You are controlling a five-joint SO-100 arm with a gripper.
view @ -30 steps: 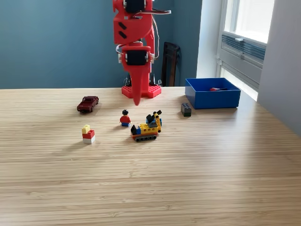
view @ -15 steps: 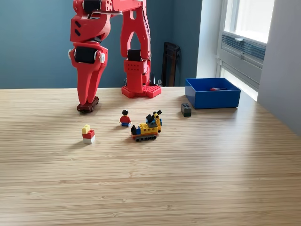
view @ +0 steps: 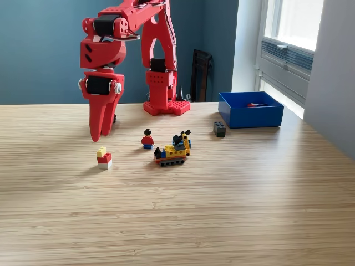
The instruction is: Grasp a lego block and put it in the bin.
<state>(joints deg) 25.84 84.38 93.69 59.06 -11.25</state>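
The red gripper point(view: 99, 134), partly open, hangs above the small block point(view: 104, 158) at mid-table point(view: 222, 210), well apart from the bin point(view: 250, 117) near the far right edge.

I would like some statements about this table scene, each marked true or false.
1. The red robot gripper holds a brick. False: nothing is seen in it.
2. The rectangular blue plastic bin sits at the exterior view's right. True.
3. The small yellow, red and white brick stack lies inside the bin. False: it stands on the wooden table.
4. The dark grey brick is beside the bin, outside it. True.
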